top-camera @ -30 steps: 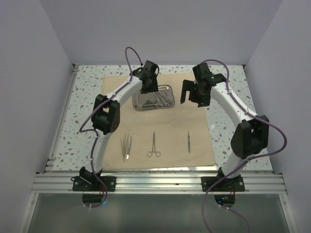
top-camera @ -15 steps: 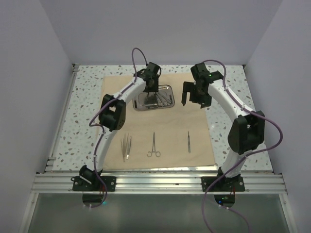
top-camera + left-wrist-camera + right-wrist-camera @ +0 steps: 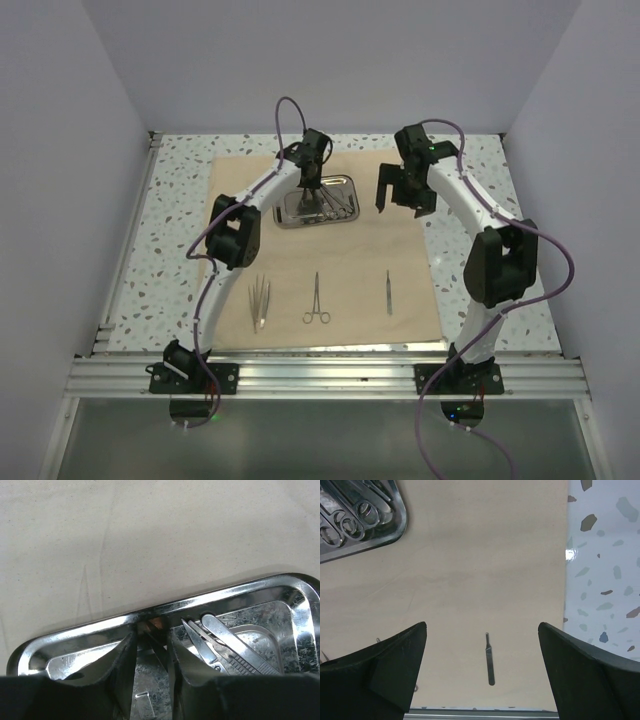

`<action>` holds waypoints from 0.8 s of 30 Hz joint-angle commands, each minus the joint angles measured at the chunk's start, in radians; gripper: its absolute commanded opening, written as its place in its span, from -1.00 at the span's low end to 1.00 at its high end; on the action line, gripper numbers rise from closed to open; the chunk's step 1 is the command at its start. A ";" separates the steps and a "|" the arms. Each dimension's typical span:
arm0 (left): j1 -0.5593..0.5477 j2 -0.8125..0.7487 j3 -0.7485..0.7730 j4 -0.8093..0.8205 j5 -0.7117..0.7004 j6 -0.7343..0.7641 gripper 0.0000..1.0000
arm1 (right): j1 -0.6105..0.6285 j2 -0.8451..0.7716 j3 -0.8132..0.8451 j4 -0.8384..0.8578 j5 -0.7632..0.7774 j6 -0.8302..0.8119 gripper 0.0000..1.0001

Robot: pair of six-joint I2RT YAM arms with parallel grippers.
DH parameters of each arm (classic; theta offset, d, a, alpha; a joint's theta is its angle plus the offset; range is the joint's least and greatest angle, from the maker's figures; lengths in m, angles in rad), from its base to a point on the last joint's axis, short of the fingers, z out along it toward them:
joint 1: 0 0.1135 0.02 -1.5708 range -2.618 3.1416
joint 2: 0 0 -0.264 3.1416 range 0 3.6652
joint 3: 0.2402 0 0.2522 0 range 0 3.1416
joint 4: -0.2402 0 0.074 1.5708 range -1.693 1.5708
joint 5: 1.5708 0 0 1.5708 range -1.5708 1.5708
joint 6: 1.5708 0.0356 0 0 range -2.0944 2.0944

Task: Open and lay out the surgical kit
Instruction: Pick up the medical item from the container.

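Plain pale walls (image 3: 330, 60), speckled terrazzo tabletop (image 3: 180, 200), aluminium rail (image 3: 330, 375)

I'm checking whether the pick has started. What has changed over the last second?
The left gripper dropped from above the steel tray into it, and its fingers narrowed around a thin instrument there; no firm grip shows yet. The right arm's elbow drew inward; the right gripper stayed open beside the tray. The tray, cloth, tweezers, forceps and probe have not moved.
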 commanded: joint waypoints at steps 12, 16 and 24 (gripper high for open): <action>0.006 0.071 -0.004 -0.051 0.016 0.045 -0.81 | -0.028 0.017 0.024 0.010 -0.048 -0.021 0.94; 0.007 0.065 -0.009 -0.050 0.016 0.047 -1.00 | -0.031 0.019 0.021 0.011 -0.052 -0.021 0.94; 0.021 -0.002 -0.011 -0.039 0.068 0.022 -1.00 | -0.029 0.007 0.008 0.019 -0.069 -0.016 0.94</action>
